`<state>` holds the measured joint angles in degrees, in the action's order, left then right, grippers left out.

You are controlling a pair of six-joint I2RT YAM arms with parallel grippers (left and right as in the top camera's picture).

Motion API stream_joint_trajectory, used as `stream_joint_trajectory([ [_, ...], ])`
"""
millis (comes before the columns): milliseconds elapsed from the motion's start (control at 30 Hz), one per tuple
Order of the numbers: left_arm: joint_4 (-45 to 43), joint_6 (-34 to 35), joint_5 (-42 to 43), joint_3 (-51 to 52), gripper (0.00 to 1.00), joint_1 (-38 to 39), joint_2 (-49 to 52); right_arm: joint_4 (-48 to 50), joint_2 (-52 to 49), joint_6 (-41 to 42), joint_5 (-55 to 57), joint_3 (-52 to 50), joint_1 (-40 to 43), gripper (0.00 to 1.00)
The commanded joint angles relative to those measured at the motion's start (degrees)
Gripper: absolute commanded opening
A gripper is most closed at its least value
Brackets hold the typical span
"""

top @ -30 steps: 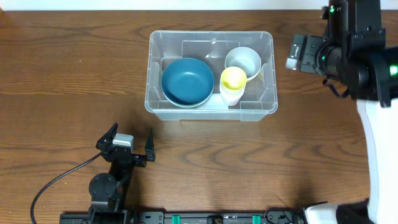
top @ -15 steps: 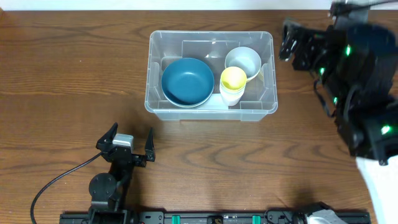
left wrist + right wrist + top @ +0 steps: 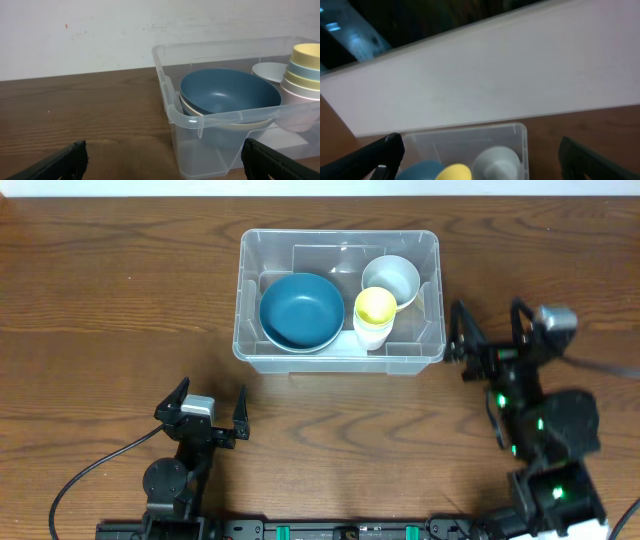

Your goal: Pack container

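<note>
The clear container [image 3: 252, 250] stands at the table's back centre. It holds a blue bowl [image 3: 300, 310], a pale bowl [image 3: 392, 278] and a stack of cups with a yellow one on top [image 3: 375, 308]. My left gripper [image 3: 208, 402] is open and empty, low near the front left, facing the container [image 3: 172, 107]. My right gripper [image 3: 490, 330] is open and empty, just right of the container's right wall. The right wrist view shows the container [image 3: 517, 131] with the pale bowl [image 3: 495, 160] and yellow cup [image 3: 452, 172] below.
A cable [image 3: 90, 470] runs from the left gripper along the front left. The right arm's body [image 3: 545, 430] stands at the front right. A white wall [image 3: 100, 30] lies behind the table's far edge.
My right arm has swung forward from the back right to the table's right side, its gripper now beside the container's right wall. The left arm has not moved.
</note>
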<state>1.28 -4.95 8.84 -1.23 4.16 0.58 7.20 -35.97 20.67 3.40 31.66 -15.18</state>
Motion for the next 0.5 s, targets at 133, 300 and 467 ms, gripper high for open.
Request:
stream_joint_trajectory([
  [133, 1.92, -0.55, 1.03, 1.01, 0.98, -0.28, -0.35, 5.75, 11.26, 3.1, -0.66, -13.7, 1.36, 0.99],
  [300, 1.92, -0.55, 1.03, 1.01, 0.98, -0.28, -0.35, 6.29, 19.41, 2.89, 1.6, -21.03, 1.38, 0.99],
  [467, 1.92, -0.55, 1.03, 1.01, 0.98, -0.28, -0.35, 6.34, 26.43, 2.86, 2.6, -26.71, 2.27, 0.99],
])
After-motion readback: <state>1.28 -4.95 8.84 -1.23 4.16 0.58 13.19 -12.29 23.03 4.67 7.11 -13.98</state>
